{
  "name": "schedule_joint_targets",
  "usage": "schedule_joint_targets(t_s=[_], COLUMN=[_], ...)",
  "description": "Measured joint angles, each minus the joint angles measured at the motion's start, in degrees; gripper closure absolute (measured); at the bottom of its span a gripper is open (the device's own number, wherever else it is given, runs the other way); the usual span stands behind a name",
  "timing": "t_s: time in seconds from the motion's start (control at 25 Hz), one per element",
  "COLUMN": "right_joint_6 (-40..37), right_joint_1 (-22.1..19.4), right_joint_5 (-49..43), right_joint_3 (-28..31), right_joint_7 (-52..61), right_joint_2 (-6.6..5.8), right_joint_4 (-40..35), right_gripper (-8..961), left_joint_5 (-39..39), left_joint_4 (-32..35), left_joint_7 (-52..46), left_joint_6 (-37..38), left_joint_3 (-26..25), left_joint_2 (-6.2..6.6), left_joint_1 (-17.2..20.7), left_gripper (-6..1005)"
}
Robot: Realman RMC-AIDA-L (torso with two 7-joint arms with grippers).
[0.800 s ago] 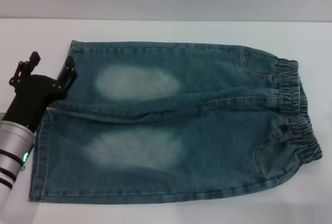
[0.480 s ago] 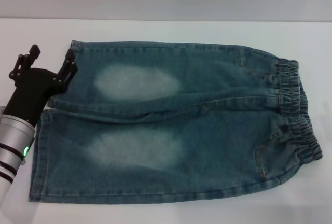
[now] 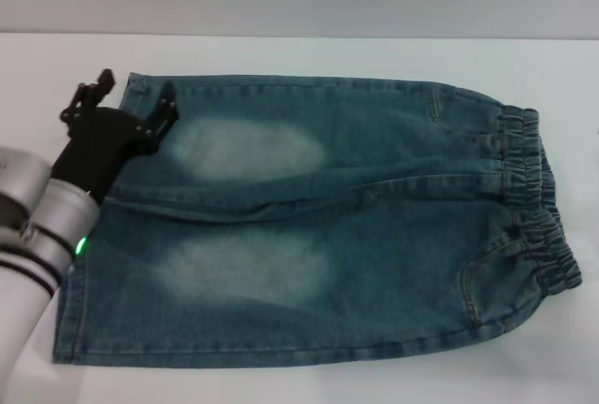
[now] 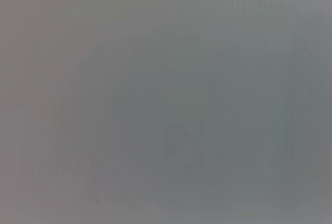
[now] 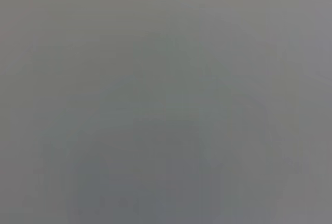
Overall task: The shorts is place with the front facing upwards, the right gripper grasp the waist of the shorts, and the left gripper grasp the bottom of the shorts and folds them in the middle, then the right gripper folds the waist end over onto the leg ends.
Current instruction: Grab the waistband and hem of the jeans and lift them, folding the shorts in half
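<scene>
Blue denim shorts lie flat on the white table, elastic waist at the right and leg ends at the left. My left gripper hovers over the far leg's hem corner, its two black fingers spread open with nothing between them. The right gripper is out of view. Both wrist views show only a flat grey field.
White table surface runs around the shorts, with a grey wall behind. My left arm's silver forearm crosses the near-left corner, over the near leg's hem.
My left gripper has moved right and slightly away from me, from beside the leg hem to over the far leg's corner. Its fingers stay open. The shorts have not shifted.
</scene>
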Motion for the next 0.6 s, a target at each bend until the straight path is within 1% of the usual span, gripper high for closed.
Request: schedule_joint_targets(t_s=[0.04,0.16,0.24,0.32,0.36,0.4,0.44,0.48,0.52,0.6], right_joint_6=[1.3,7.1,11.2,17.1,24.3,27.7,27.7,32.3,35.9,45.6], right_joint_1=[0.5,3.2,4.7,6.3,7.6,8.2,8.2,8.8,9.1,9.2], right_joint_5=[0.0,-1.2,-2.4,-2.8,-2.8,-3.0,-3.0,-3.5,-4.4,-7.6], right_joint_3=[0.1,0.1,0.2,0.8,2.1,3.2,3.2,4.7,6.5,12.3], right_joint_7=[1.6,7.8,9.2,9.5,9.5,9.5,9.5,9.5,9.5,9.5], right_joint_2=[-0.64,-4.57,-7.19,-10.20,-12.94,-14.12,-14.12,-15.38,-16.11,-17.35], right_joint_4=[-0.7,-4.0,-6.8,-11.3,-15.8,-17.9,-17.9,-20.2,-22.0,-26.7], right_gripper=[319,320,320,321,321,321,321,322,322,334], left_joint_5=[0.0,0.0,0.1,0.2,1.2,1.2,2.5,3.9,3.9,7.9], left_joint_4=[1.9,7.0,9.7,11.8,15.1,15.1,17.0,18.9,18.9,24.0], left_joint_7=[0.1,0.3,1.1,2.2,3.2,3.2,3.5,3.6,3.6,3.7], left_joint_6=[-2.5,-8.0,-11.2,-13.9,-18.1,-18.1,-20.9,-23.7,-23.7,-31.3], left_joint_3=[-0.3,-1.6,-3.4,-5.3,-7.9,-7.9,-9.5,-11.3,-11.3,-15.7], left_joint_2=[0.57,2.06,2.65,2.80,3.01,3.01,3.07,3.06,3.06,2.49], left_joint_1=[-0.1,0.0,0.2,0.6,1.6,1.6,2.2,2.8,2.8,4.4], left_gripper=[197,197,197,197,197,197,197,197,197,196])
